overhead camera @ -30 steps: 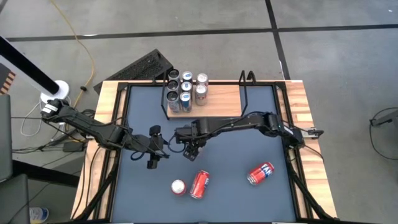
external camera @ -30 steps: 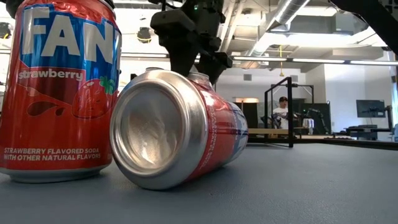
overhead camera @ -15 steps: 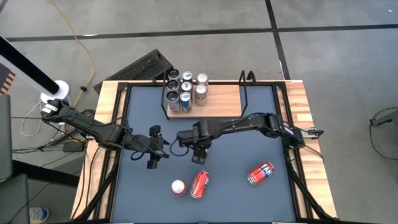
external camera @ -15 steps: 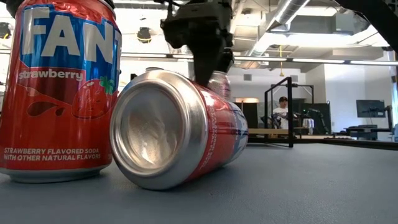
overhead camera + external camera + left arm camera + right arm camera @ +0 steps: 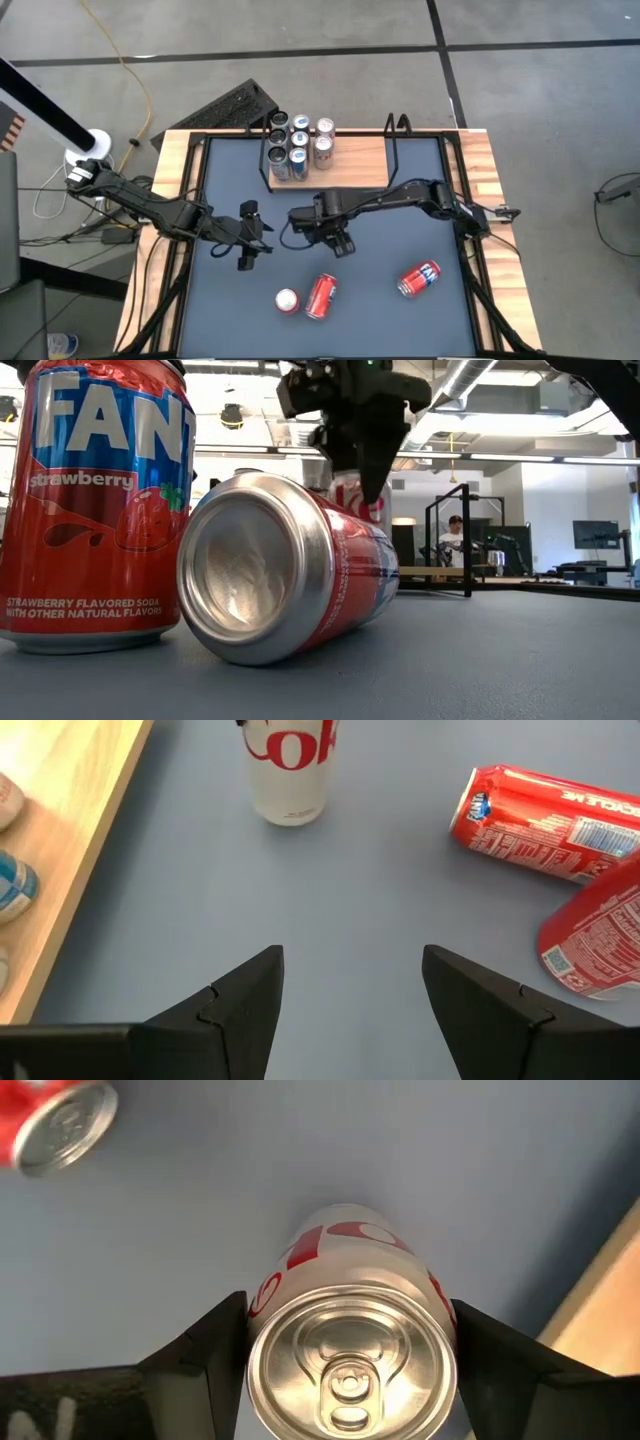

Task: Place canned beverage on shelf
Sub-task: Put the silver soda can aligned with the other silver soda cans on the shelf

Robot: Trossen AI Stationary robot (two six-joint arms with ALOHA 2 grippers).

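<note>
From above we look straight down on the whole blue-grey desk [image 5: 370,300]. Our low camera sits at desk height, very close to a red strawberry soda can lying on its side [image 5: 285,565], also seen from overhead [image 5: 321,295]. Each wrist camera looks forward past its own fingers at the desk surface.

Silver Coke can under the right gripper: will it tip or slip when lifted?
The silver Coke can stands upright, tab seemingly unopened, so probably full and heavy for its size. Its smooth wall may slip; being tall and narrow, it could tip if the right gripper nudges it.
</note>
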